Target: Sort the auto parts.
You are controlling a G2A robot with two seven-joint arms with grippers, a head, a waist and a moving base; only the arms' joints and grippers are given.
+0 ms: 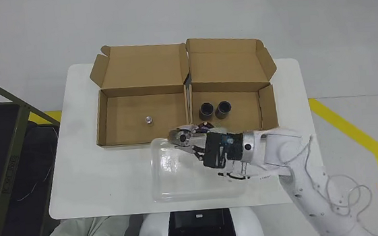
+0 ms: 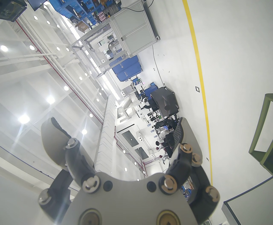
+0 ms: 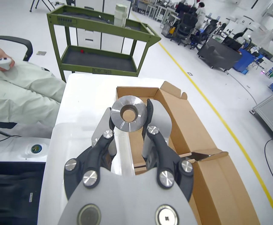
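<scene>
Nearest me a clear plastic tray lies on the white surface. My right tool is clamped on a shiny bevelled metal ring, held above the tray's far edge, close to the near wall of the left cardboard box. That box holds one small metal part; the right box two black cylinders. My left tool gapes wide, holding nothing.

White floor w/ yellow line, green cart, office chairs in bkgd.
</scene>
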